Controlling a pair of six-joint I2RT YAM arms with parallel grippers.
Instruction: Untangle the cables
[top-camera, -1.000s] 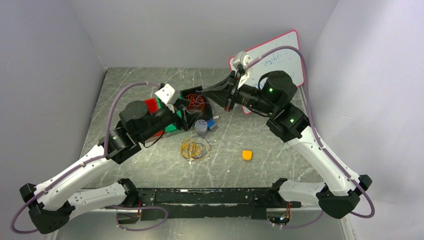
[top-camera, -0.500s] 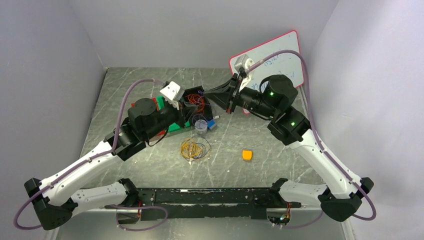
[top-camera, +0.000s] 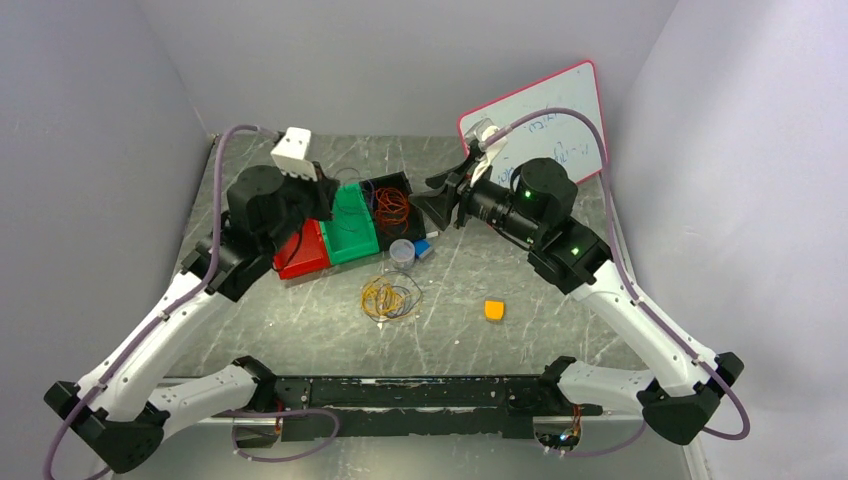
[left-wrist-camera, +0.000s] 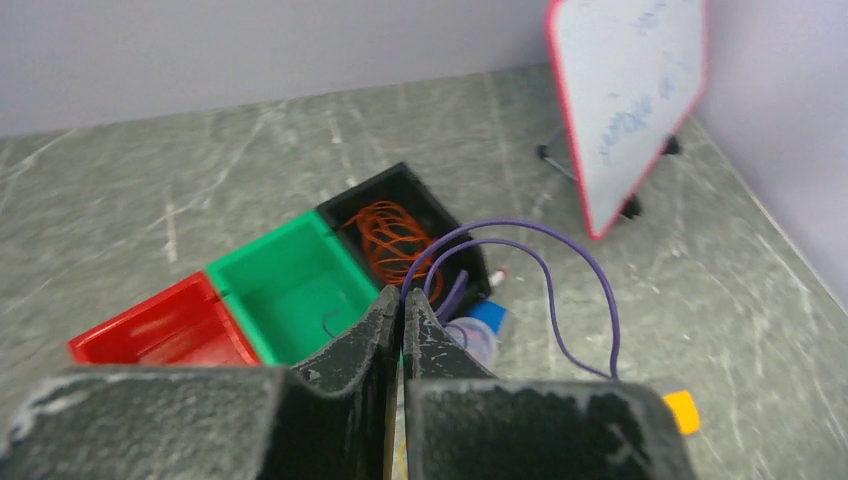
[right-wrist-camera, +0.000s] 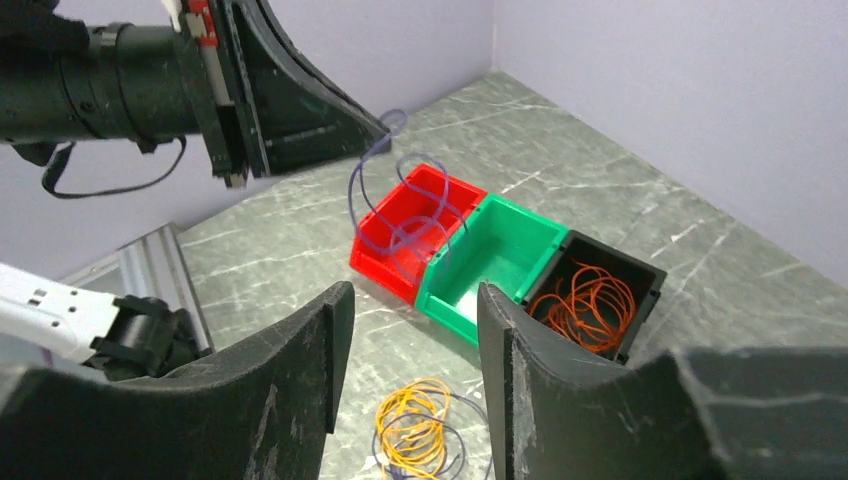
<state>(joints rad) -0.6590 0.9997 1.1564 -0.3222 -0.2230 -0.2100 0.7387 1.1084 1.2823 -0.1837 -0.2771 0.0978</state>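
Aloft, the left gripper (left-wrist-camera: 402, 297) is clenched on the purple cable (left-wrist-camera: 560, 255), which arcs away in loose loops, while the right gripper (right-wrist-camera: 415, 292) stands released, grasping nothing; the orange cable (right-wrist-camera: 588, 300) lies in the black bin (right-wrist-camera: 640, 275), the yellow cable (right-wrist-camera: 415, 415) on the table (right-wrist-camera: 300, 240).

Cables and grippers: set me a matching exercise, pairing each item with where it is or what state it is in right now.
Column 1:
1. orange cable
2. yellow cable
3. raised purple cable
4. right gripper

Column 2:
A. open, holding nothing
B. inside the black bin
C. pinched in the shut left gripper
D. lying loose on the table

Pairs: 1-B, 2-D, 3-C, 4-A
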